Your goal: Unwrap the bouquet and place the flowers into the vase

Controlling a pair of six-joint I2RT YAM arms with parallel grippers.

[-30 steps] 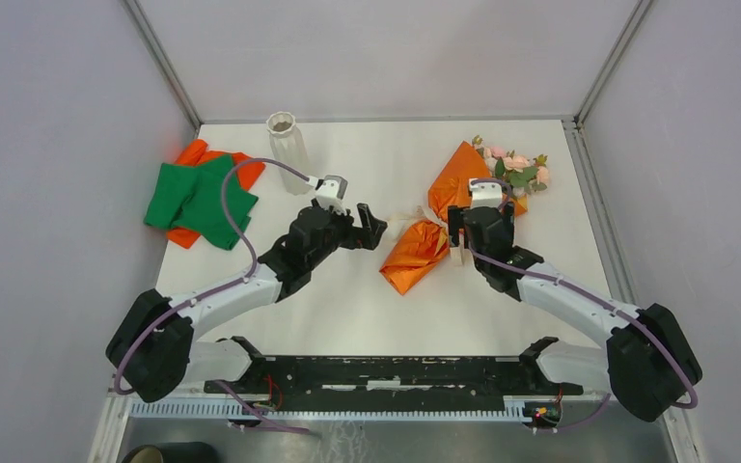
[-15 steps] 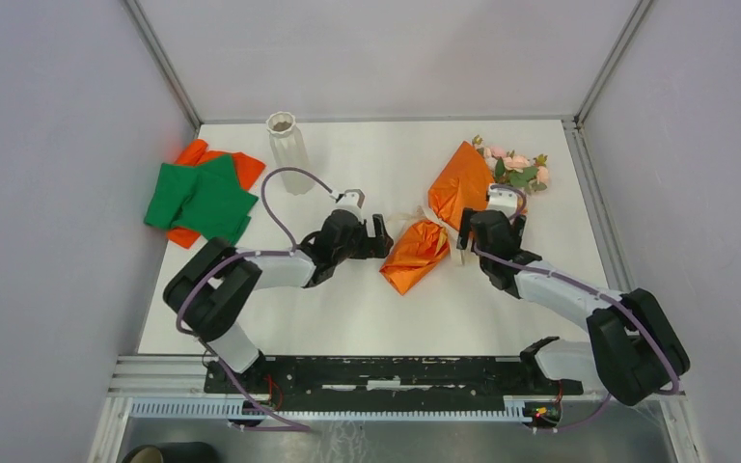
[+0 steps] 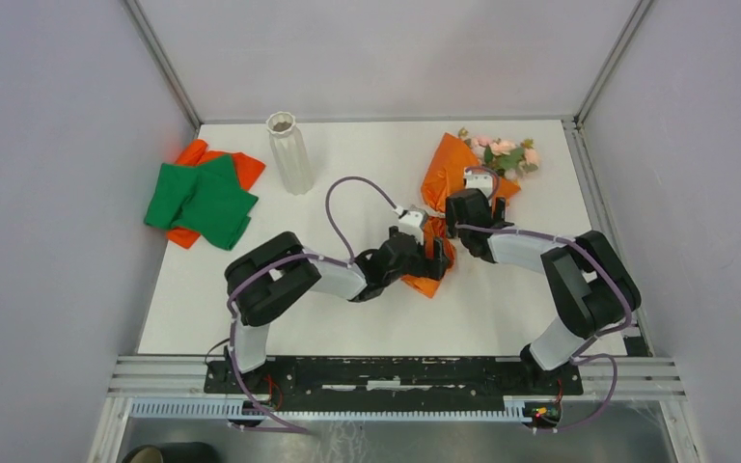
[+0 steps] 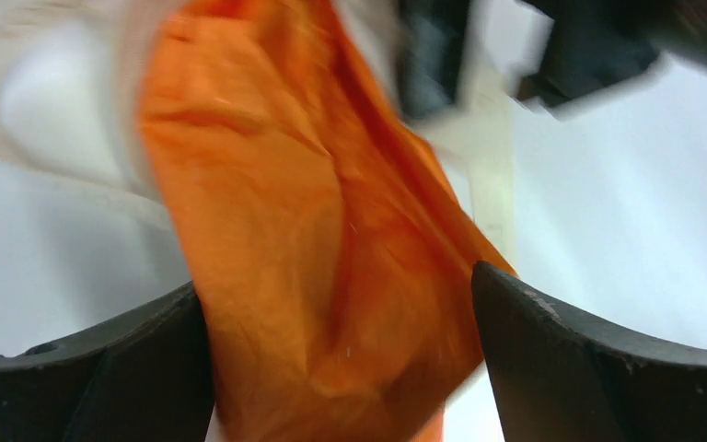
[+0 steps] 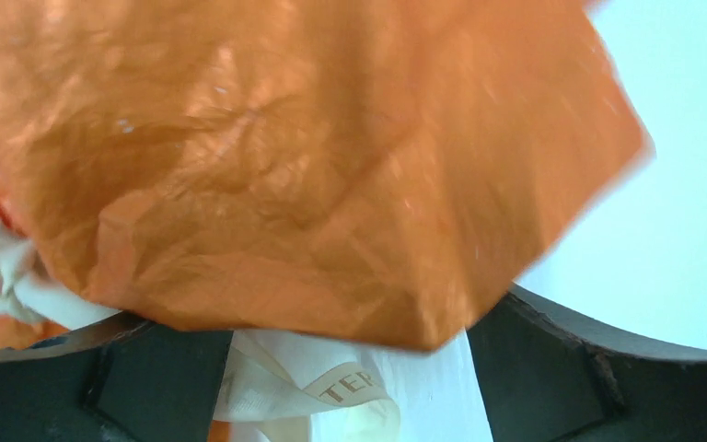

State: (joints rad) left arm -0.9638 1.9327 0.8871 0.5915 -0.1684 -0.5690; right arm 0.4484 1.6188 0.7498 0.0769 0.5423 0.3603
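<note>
The bouquet (image 3: 447, 172) lies at the right of the table, its orange paper running down to a narrow end (image 3: 432, 275). Pink flowers (image 3: 502, 154) with green leaves stick out of its far end. My left gripper (image 3: 434, 253) is open, and that narrow end of the paper (image 4: 331, 276) sits between its fingers (image 4: 101, 368). My right gripper (image 3: 451, 206) is open at the bouquet's waist. The orange paper (image 5: 313, 157) fills its view, and a cream ribbon (image 5: 331, 387) lies between its jaws. The whitish ribbed vase (image 3: 289, 154) stands upright at the back left.
Green cloth (image 3: 203, 198) lies over orange cloth (image 3: 241, 166) at the table's left edge, beside the vase. Grey walls close in the table on three sides. My right gripper's dark fingers (image 4: 433, 55) show blurred at the top of the left wrist view.
My left gripper has swung right from mid-table onto the bouquet's narrow end. My right gripper has moved down to the waist. The bouquet has shifted and turned more upright.
</note>
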